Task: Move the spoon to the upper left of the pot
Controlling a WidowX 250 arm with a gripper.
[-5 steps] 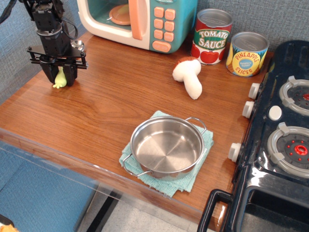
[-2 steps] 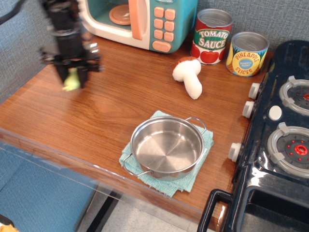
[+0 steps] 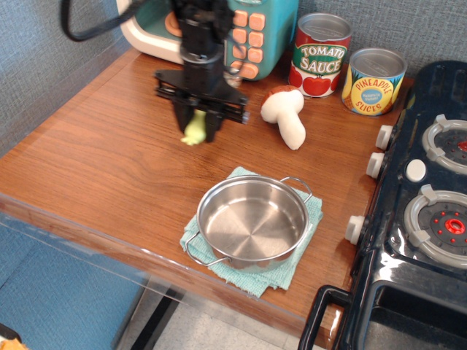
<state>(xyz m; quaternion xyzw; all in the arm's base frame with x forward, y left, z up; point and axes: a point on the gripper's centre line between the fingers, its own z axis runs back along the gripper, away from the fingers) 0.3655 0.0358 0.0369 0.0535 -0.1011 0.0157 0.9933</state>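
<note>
Grey-blue textured wall panels back a brown wood-grain bench (image 3: 109, 168), and everything below is placed by the pot (image 3: 253, 222). That pot, round, shallow and shiny steel with two thin wire loop handles, stands empty near the front edge of the bench on a teal cloth (image 3: 281, 275) whose corners stick out from under it.

Up and to the left of the pot, the black hand (image 3: 195, 130) points down over the wood, clenched on the spoon (image 3: 193, 132). Only the pale yellow-green handle end of the spoon shows, poking out below the fingers; its bowl is hidden inside the black body. Whether the handle tip touches the bench I cannot tell. The arm is a little blurred.

Straight behind the pot, just right of the hand and apart from it, a white mushroom toy (image 3: 288, 117) with a brown cap lies on its side. Further back stand two tins against the wall: a red tomato sauce can (image 3: 319, 55) and, just beside it to the right, a yellow pineapple slices can (image 3: 373, 82). Behind the hand, well back and left of the pot, is a teal and white toy microwave (image 3: 252, 33) with peach buttons. To the right of the pot a dark toy stove (image 3: 419, 211) with white knobs stands against the bench edge.
</note>
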